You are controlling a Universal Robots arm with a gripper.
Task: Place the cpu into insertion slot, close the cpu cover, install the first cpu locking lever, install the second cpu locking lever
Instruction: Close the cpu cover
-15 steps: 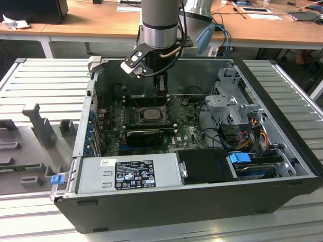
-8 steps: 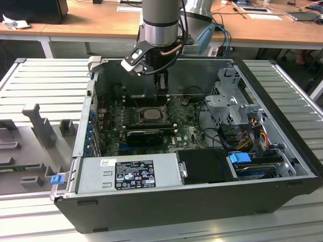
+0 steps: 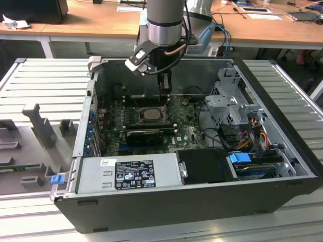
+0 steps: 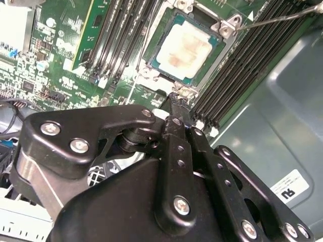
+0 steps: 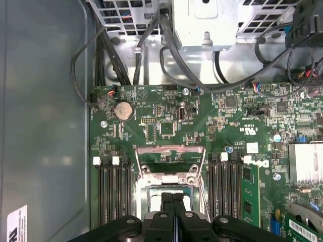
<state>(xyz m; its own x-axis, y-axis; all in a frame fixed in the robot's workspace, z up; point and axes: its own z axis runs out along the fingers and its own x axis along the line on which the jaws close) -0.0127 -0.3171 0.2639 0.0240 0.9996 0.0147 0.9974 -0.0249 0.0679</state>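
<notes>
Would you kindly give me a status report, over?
Gripper shut, empty. Pale silver-grey square cpu seated in black insertion slot. Thin silver metal cpu cover raised open.

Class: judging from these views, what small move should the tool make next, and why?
Probably nudge the silver-grey metal cover frame down over the pale silver square chip. The chip already lies seated and uncovered, the frame stands raised, and the shut tool hovers close by, holding nothing.
</notes>
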